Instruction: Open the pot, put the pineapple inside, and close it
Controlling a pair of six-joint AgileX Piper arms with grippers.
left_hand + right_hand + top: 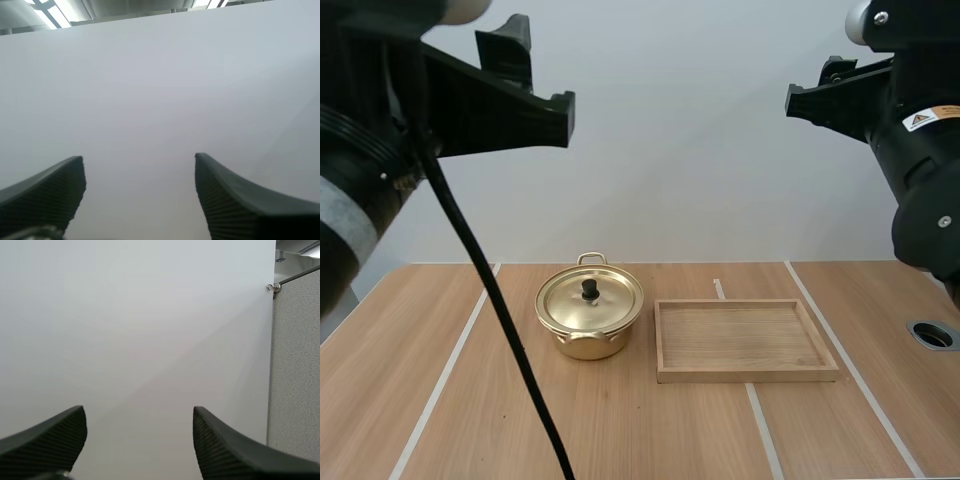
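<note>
The left hand (139,164) and right hand (138,412) are hanging released above the bench (390,340); the closed pot (590,318) is sitting below, seemingly nearer the left.

Robot lab: tape-lined wooden table (650,430) before plain white wall (680,150).

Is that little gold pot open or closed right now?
Closed. The gold lid sits flat on the pot, covering its rim, with the black knob upright on top.
</note>
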